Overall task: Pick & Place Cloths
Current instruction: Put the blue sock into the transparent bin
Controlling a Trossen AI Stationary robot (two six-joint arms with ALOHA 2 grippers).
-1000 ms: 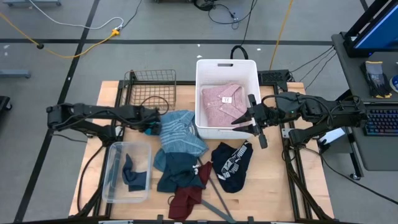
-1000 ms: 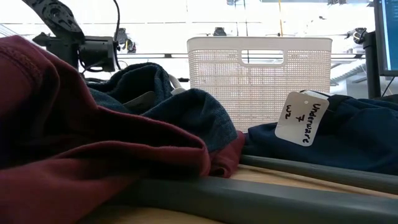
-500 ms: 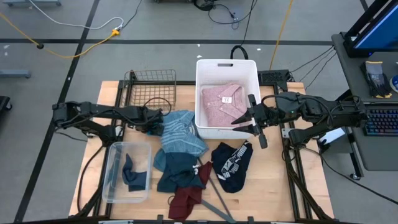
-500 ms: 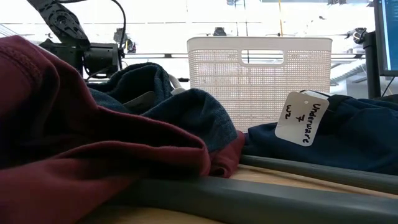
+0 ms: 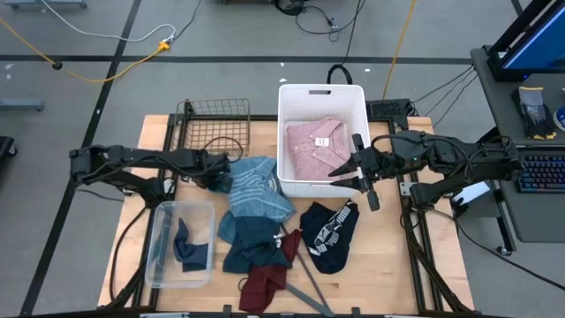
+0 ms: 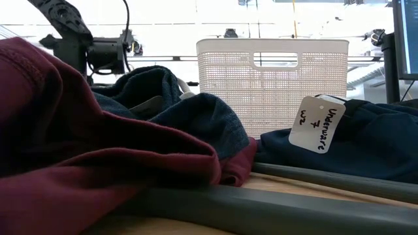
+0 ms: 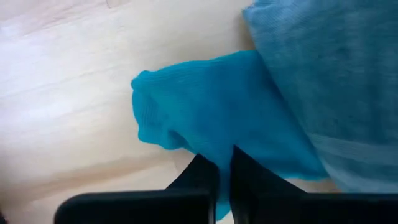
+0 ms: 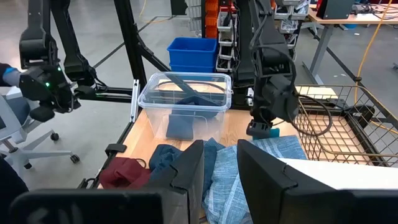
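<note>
Left wrist: bright teal piece (image 7: pixel 217 118) (ribbed knit)

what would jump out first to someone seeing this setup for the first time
Probably the heap of cloths mid-table, topped by the light-blue striped shirt, with the left gripper shut on a small teal piece at the heap's left edge. Next, the white basket at the back of the table, holding a folded pink shirt, with the right gripper at its right side. A clear bin sits front left with a dark blue piece inside.
</note>
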